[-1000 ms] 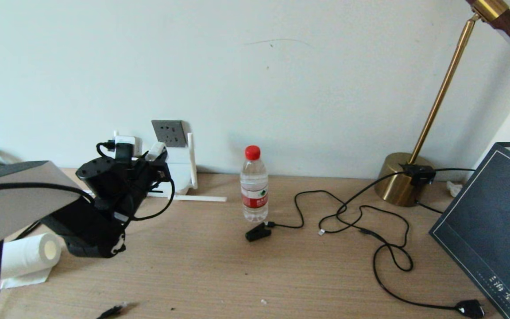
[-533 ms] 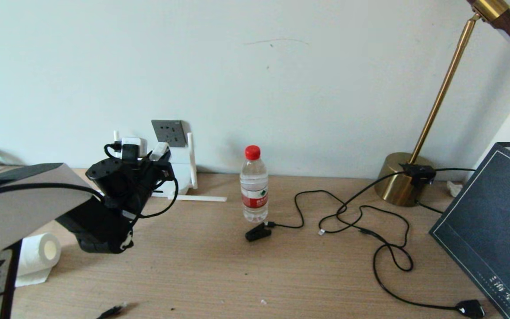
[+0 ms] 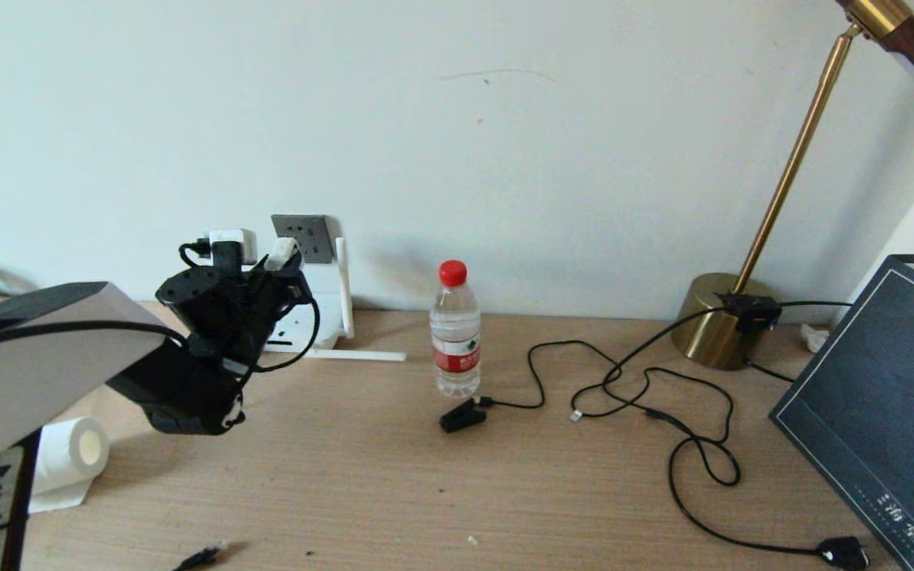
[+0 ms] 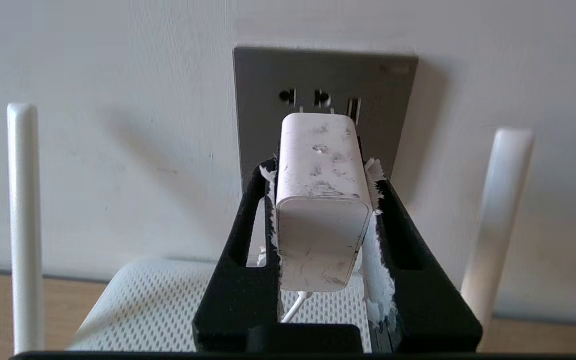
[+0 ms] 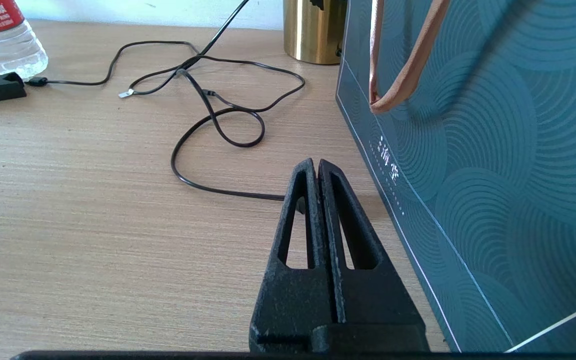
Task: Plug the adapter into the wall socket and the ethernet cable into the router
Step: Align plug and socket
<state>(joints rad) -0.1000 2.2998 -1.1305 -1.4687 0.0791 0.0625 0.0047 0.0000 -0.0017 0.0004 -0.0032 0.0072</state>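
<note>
A paper roll (image 3: 70,454) lies at the far left of the desk (image 3: 393,484). Just right of it, the left gripper (image 3: 255,252) reaches toward the wall, its fingers (image 4: 248,210) clamped on the sides of the adapter (image 4: 321,200). The adapter is held up off the desk, its far end pointed at the socket (image 4: 325,85). In the left wrist view it sits in front of the plate's lower part, close to the pin holes; whether its pins touch the plate cannot be told. A thin white cord (image 4: 293,307) hangs from its near end. The router (image 4: 168,310) lies below the gripper against the wall, with one upright antenna (image 4: 23,225) on each side of the socket in that view and another lying flat on the desk (image 3: 358,356).

Right of the router stands a water bottle (image 3: 455,329) with a red cap. A black clip (image 3: 461,415) lies at its foot, touching a thin black lead. Further right, a black cord (image 3: 687,444) loops loosely over the desk, well apart from the router, with a small pale tag on it. Behind it stands a brass lamp (image 3: 723,317). A dark teal bag (image 3: 877,404) stands at the far right. The right gripper (image 5: 317,167) rests low over the desk just beside the bag, its fingers pressed together on nothing.
</note>
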